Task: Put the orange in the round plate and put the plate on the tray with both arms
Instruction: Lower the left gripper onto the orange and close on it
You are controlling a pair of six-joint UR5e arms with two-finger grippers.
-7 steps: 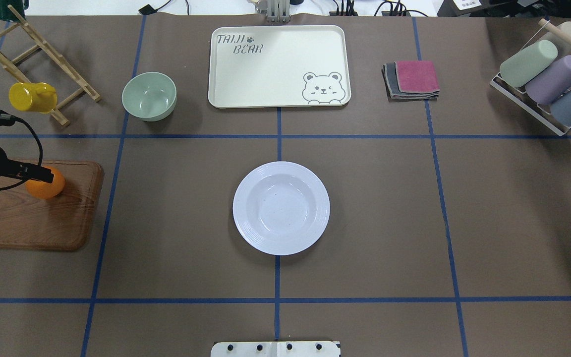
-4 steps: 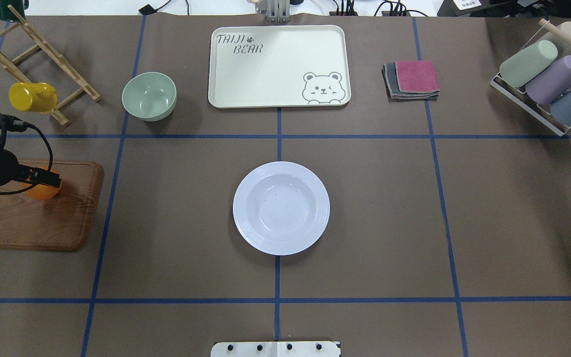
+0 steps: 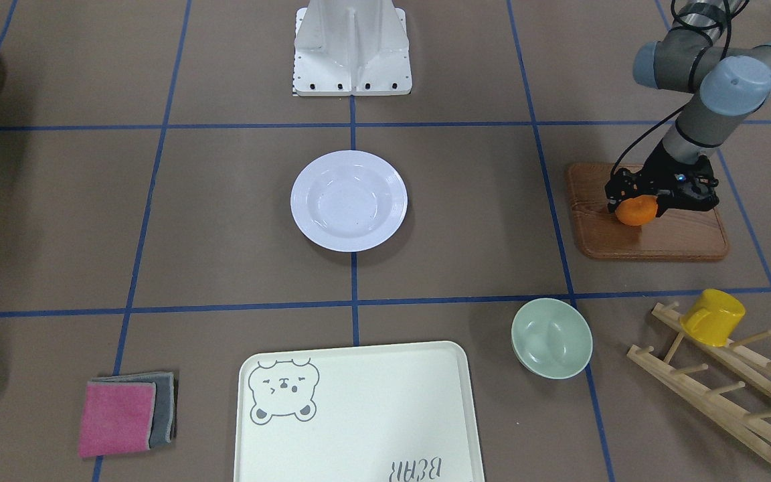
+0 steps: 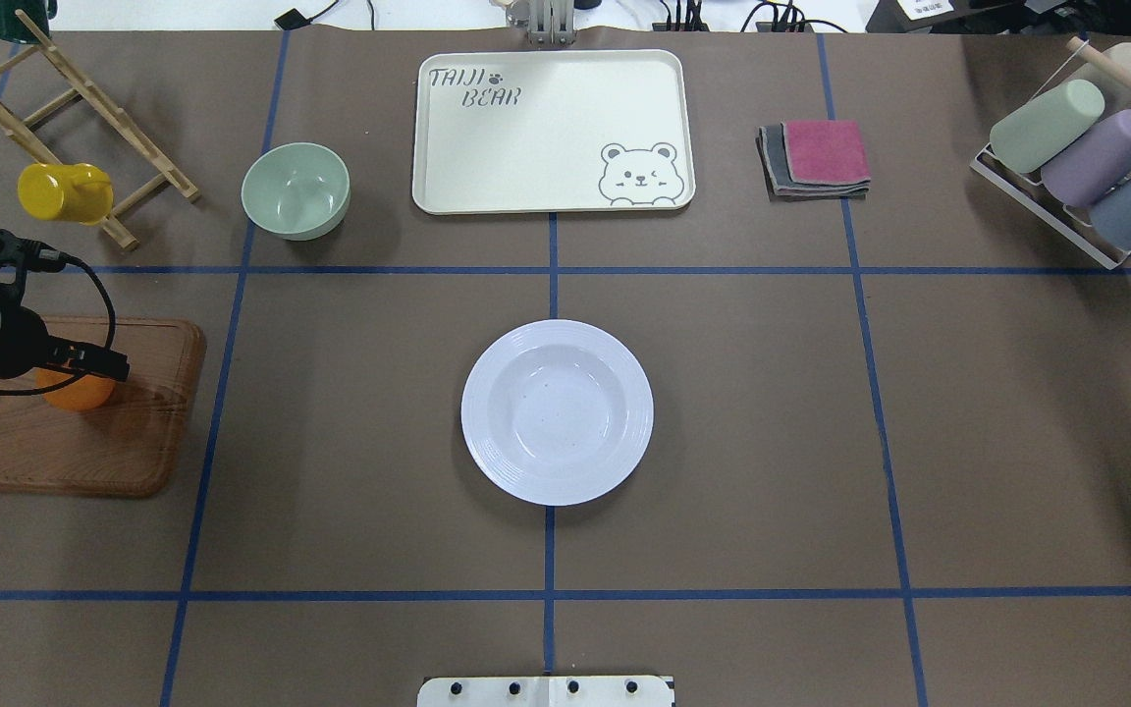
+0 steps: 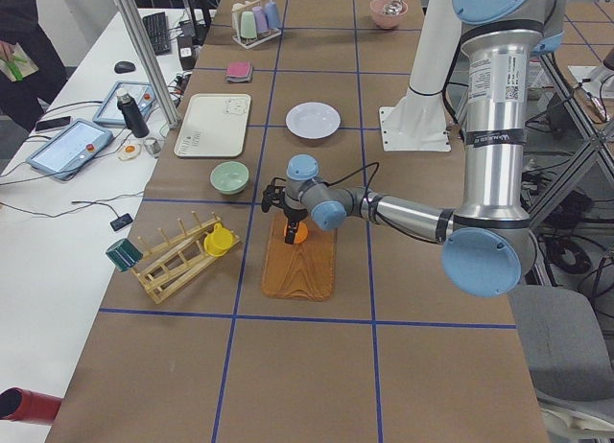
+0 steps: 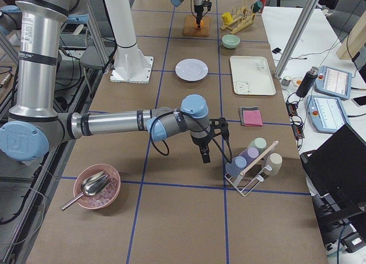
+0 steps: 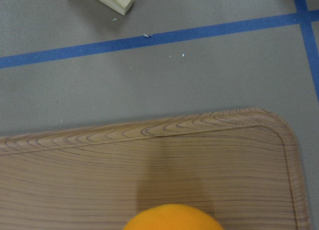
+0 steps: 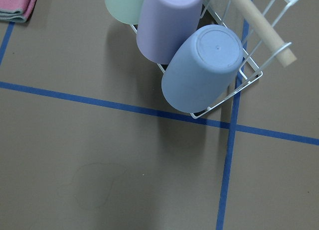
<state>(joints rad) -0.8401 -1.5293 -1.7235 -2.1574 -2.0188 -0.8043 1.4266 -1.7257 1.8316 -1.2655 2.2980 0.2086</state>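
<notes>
The orange (image 3: 636,211) sits on the wooden board (image 3: 660,242) at the frame's right, with the left gripper (image 3: 634,202) straddling it. I cannot tell whether its jaws have clenched; the right gripper's (image 6: 205,156) have not. A loose pinch could send it rolling, well apart from the round plate (image 3: 305,201) at centre.

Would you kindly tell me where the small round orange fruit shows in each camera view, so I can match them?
Front-facing: small round orange fruit at right, on the brown wooden board.
Overhead: far left, partly covered by the arm.
Exterior left: centre.
Exterior right: top edge, tiny.
Left wrist: bottom edge, cut off.
Right wrist: not in it.
Shared landmark: the board beneath it.
</notes>
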